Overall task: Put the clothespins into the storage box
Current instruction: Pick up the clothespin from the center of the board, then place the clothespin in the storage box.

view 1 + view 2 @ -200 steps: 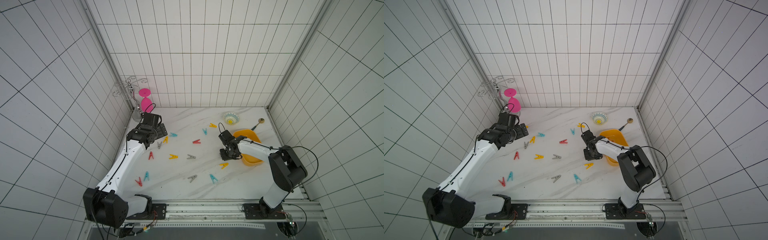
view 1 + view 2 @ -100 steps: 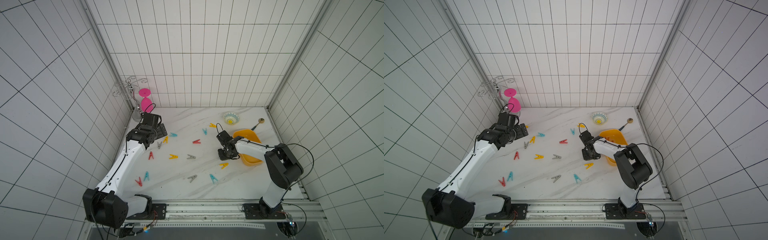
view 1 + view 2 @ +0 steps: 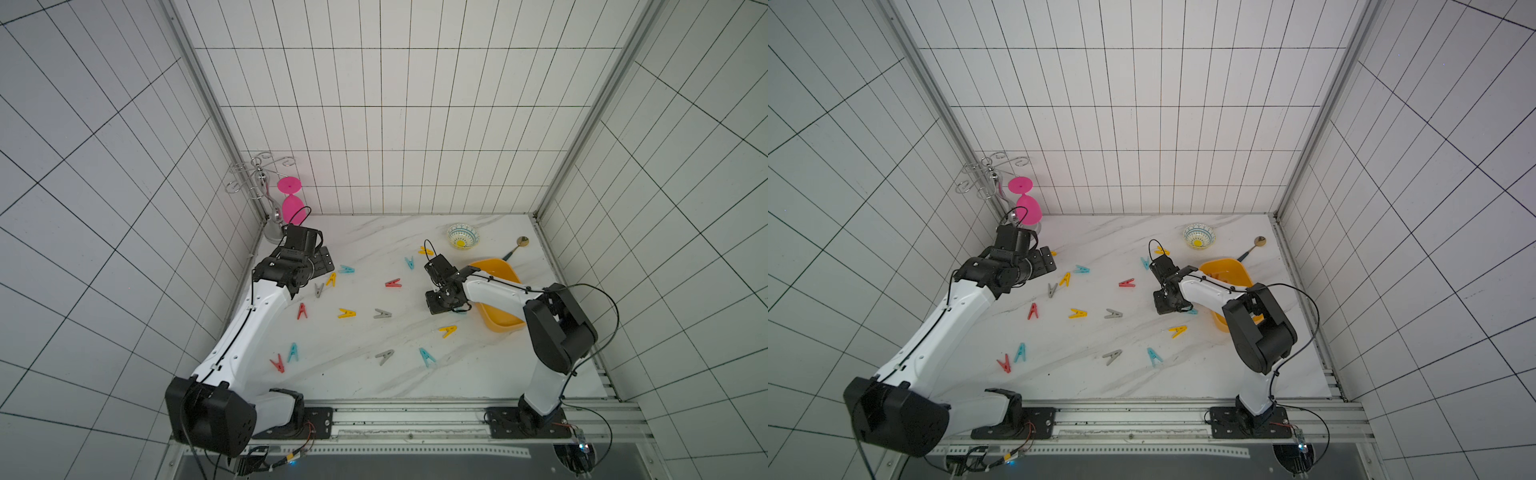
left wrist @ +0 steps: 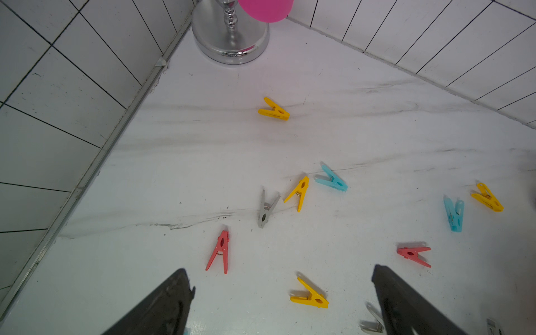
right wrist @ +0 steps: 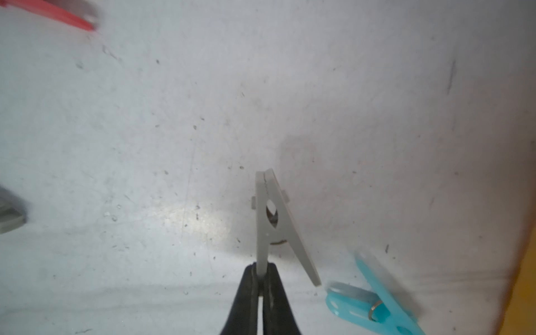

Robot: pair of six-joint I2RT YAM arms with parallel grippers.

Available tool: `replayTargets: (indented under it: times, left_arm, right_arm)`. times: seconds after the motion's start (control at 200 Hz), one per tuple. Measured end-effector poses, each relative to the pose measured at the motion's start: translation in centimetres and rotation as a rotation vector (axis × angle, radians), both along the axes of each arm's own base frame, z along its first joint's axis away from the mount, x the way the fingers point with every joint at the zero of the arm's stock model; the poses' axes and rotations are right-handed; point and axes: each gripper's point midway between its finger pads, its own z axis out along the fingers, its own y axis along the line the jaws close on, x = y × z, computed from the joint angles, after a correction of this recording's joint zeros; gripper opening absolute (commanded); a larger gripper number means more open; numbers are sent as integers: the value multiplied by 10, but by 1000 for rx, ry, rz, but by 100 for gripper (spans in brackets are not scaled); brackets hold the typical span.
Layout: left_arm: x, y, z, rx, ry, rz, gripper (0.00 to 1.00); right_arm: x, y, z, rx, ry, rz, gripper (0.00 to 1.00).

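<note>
**Tabletop layout.** The storage box (image 3: 500,325) sits on the table (image 3: 374,386) at its right side, near the right wall. Behind it lies the bowl (image 3: 462,237), and right of the bowl lies the spoon (image 3: 515,247). The stand (image 3: 272,228) occupies the back-left corner, with the goblet (image 3: 291,205) hanging from it. The clothespins (image 3: 346,313) lie scattered over the table's middle and left. The gripped clothespin (image 5: 271,220) stands in the right gripper (image 5: 262,271), just left of the storage box, and may touch the table. A neighbouring clothespin (image 5: 374,307) lies between it and the storage box. The left gripper (image 4: 281,269) hangs before the stand.
</note>
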Motion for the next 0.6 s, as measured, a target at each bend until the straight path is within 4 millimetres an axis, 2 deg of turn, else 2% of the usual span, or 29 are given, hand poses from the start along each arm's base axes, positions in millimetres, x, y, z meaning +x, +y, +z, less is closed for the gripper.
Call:
replayTargets:
  times: [0.1, 0.17, 0.245, 0.33, 0.445, 0.515, 0.6]
  left_arm:
    - [1, 0, 3, -1, -6, 0, 99]
    - [2, -1, 5, -2, -10, 0, 99]
    - [4, -1, 5, -3, -10, -1, 99]
    - [6, -2, 4, -5, -5, -2, 99]
    - [6, -3, 2, -9, 1, -7, 99]
    - [7, -4, 2, -12, 2, -10, 99]
    - [7, -5, 2, -15, 4, -12, 99]
  right_arm:
    - [7, -5, 29, 36, -45, -20, 8]
    - [16, -21, 55, 72, -88, -66, 8]
    - [31, -52, 82, 106, -134, -157, 8]
    - [45, -94, 99, 120, -164, -273, 8]
    - [56, -146, 98, 101, -168, -414, 8]
    - [54, -172, 85, 76, -132, -481, 8]
    - [50, -191, 67, 44, -76, -529, 9]
